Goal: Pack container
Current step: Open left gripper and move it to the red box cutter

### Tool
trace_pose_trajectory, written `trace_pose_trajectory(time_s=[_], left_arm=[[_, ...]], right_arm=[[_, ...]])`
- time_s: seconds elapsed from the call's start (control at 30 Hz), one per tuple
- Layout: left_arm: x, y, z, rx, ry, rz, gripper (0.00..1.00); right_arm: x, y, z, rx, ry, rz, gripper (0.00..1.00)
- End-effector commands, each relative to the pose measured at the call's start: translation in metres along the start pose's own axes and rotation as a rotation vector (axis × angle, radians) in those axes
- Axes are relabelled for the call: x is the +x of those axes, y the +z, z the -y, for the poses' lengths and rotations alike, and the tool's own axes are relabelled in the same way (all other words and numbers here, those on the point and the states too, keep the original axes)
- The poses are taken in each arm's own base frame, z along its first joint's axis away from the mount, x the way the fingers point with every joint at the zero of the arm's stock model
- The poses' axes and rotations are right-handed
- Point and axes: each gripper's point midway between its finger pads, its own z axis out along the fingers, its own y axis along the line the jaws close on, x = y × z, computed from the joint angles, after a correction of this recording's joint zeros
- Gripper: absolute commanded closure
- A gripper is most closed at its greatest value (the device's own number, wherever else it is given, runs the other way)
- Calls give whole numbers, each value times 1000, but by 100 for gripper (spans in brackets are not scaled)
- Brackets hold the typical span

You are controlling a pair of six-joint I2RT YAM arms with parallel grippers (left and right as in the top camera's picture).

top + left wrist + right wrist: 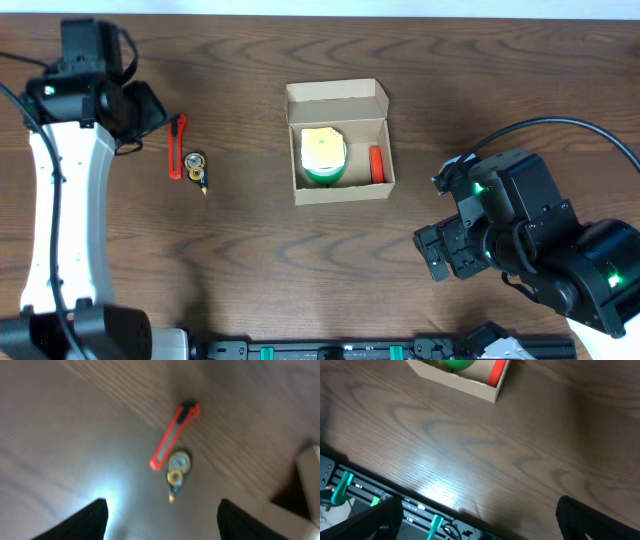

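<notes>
Both empty, left hand [162,520] part open and right hand [481,520] spread wide, container [335,94] cropped in right wrist view

Overhead feed sharp and evenly lit; both wrist feeds softer, with glare.

From above I see the table [300,260] in flat, bright light, with only faint shadows beside the container [337,100]. My left wrist view is blurred throughout: the red cutter [172,437] is smeared, and a white hot spot sits low on the wood. The right wrist view shows a similar sheen across the grain, and its top corners look dimmer.
</notes>
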Motion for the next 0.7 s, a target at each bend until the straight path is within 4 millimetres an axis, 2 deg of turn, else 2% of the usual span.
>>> trace_pose_trajectory(time_s=[0.0, 0.1, 0.3, 0.5, 0.67], left_arm=[[21, 42, -1, 43, 133, -74, 29], [27, 73, 0, 47, 188, -86, 29], [31, 118, 9, 78, 257, -124, 28], [24, 155, 14, 67, 306, -105, 28], [24, 177, 11, 45, 386, -104, 22]], right_arm=[[0, 0, 2, 9, -9, -1, 1], [0, 0, 2, 9, -9, -1, 1], [0, 0, 2, 9, -9, -1, 1], [0, 0, 2, 9, -9, -1, 1], [0, 0, 2, 9, -9, -1, 1]])
